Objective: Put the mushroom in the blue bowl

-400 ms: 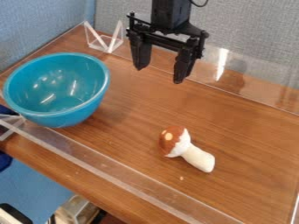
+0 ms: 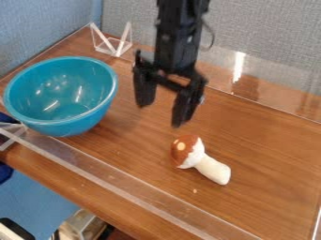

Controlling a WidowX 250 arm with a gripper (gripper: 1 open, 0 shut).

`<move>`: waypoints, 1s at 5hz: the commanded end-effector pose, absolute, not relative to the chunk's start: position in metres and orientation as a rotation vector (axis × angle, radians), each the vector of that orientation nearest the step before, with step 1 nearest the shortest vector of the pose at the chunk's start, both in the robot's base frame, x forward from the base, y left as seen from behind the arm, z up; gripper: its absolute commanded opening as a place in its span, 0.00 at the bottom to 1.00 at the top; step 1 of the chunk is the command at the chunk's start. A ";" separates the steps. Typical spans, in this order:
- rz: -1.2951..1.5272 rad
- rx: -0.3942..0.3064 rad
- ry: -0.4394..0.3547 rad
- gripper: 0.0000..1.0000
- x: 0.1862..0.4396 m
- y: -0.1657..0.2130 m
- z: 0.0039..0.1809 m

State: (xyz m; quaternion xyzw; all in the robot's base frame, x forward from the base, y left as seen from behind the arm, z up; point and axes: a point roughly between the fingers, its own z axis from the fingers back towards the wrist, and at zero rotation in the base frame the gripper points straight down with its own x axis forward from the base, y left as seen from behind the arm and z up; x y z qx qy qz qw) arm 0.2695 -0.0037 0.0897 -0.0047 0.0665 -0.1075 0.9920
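Brown-capped and cream-stemmed, the mushroom lies on its side on the wooden table, near the front clear wall. We see the gripper hanging above and behind it, pointing down, its two black fingers spread apart and gripping nothing, clear of the mushroom. Well to the left sits the blue bowl, upright on the table; we see its glossy inside, with no object in it.
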 end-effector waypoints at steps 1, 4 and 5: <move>-0.439 -0.001 0.087 1.00 0.267 -0.020 0.082; -0.770 -0.018 0.080 1.00 0.257 -0.027 0.062; -0.793 -0.015 0.069 1.00 0.262 -0.024 0.050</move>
